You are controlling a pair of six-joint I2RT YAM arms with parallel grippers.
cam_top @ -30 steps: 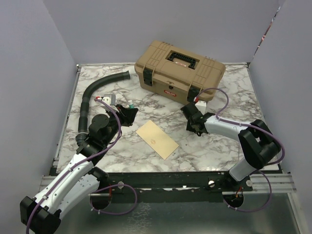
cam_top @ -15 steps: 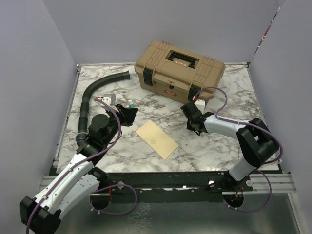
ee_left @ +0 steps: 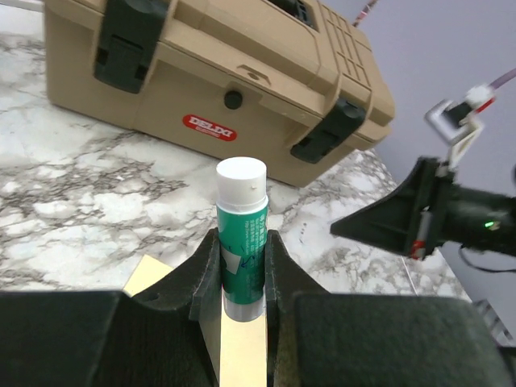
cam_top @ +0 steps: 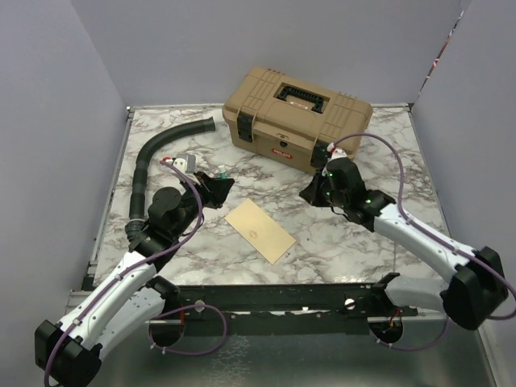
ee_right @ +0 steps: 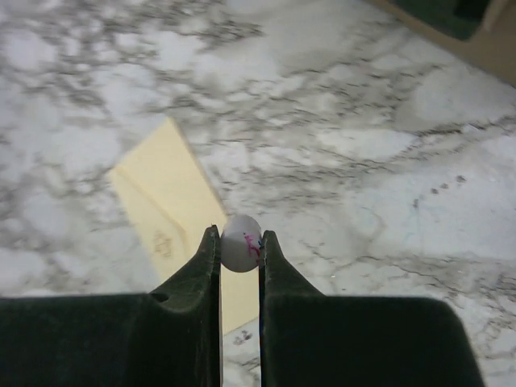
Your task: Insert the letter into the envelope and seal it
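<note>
The pale yellow-tan envelope lies flat and slantwise on the marble table between the arms. It also shows in the left wrist view and the right wrist view. The letter is not in view. My left gripper is shut on a green glue stick with a white top, held above the envelope's left end. My right gripper is shut on a small white cap with pink marks, held above the envelope's right edge. The right gripper also shows in the left wrist view.
A tan toolbox with black latches stands at the back of the table. A black corrugated hose curves along the back left. Grey walls close in the table on three sides.
The right arm has unfolded out to the right and lifted, its gripper staying near the envelope's right side. The left gripper has shifted slightly up and right. The envelope has not moved.
</note>
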